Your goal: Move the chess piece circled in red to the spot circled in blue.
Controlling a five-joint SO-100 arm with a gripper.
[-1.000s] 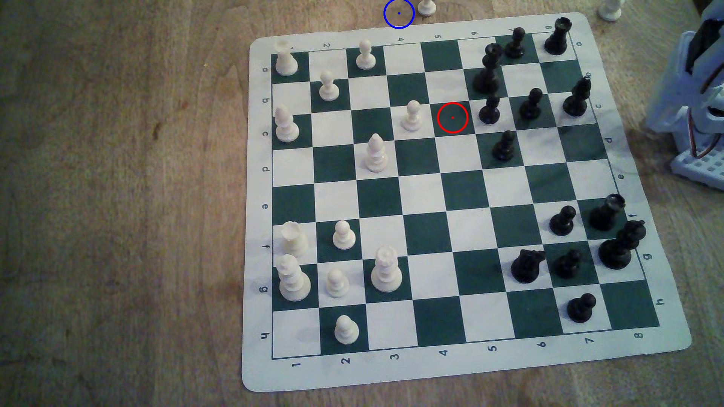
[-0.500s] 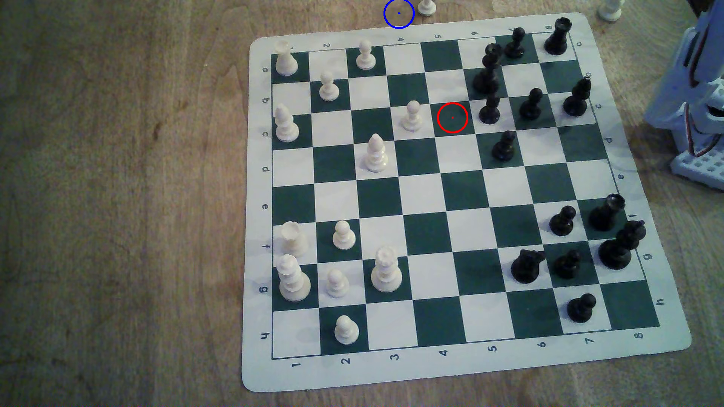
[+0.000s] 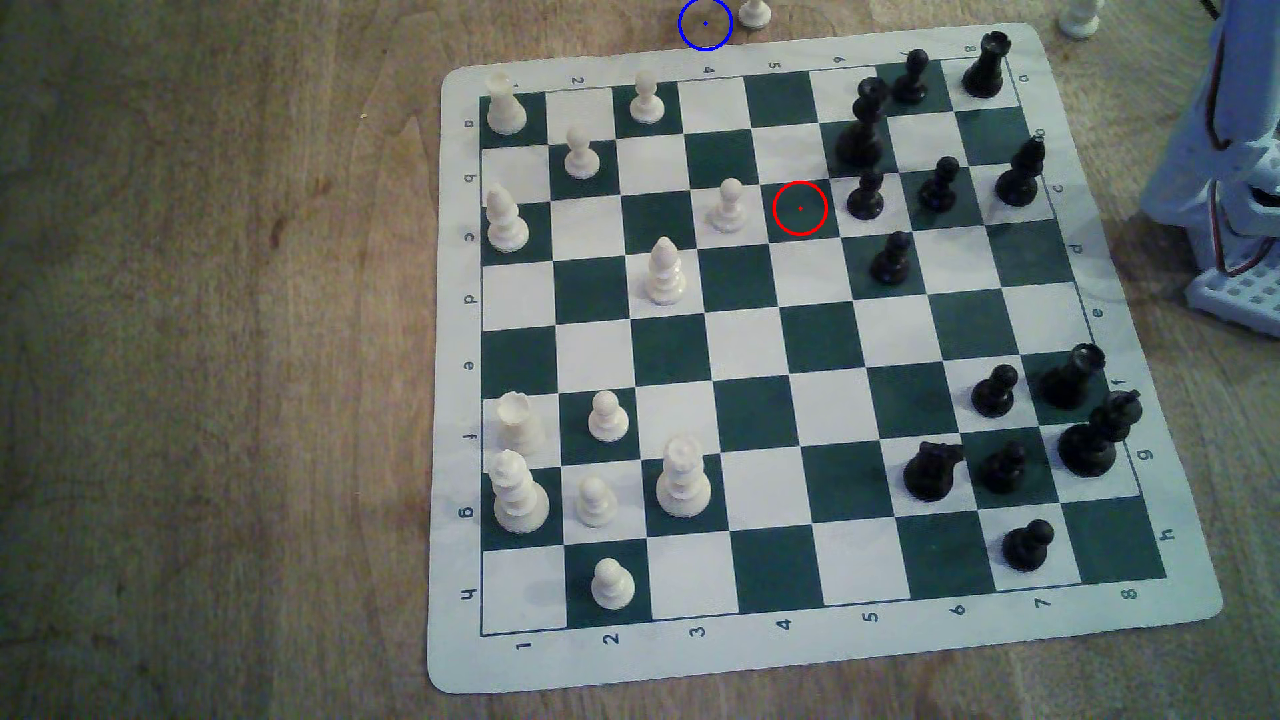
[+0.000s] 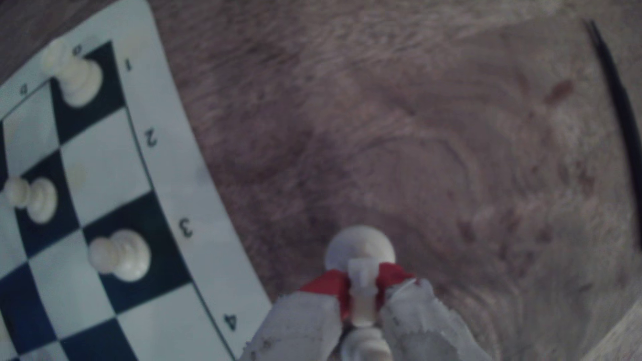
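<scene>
The chessboard mat (image 3: 454, 360) is seen on the wooden bench (image 3: 208, 346), white pieces along its left side in the exterior view. The blue-ringed spot (image 3: 705, 23) is marked on bare wood beyond the mat's far edge. The cream chess piece (image 4: 361, 298) is gripped between red-tipped jaws – held over the wood just off the mat's numbered edge.

Pincer (image 4: 361, 288) clamped around piece (image 4: 361, 277)

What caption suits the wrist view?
Gripper clamps a white chess piece above bare wood table, beside the chessboard's numbered edge.
</scene>
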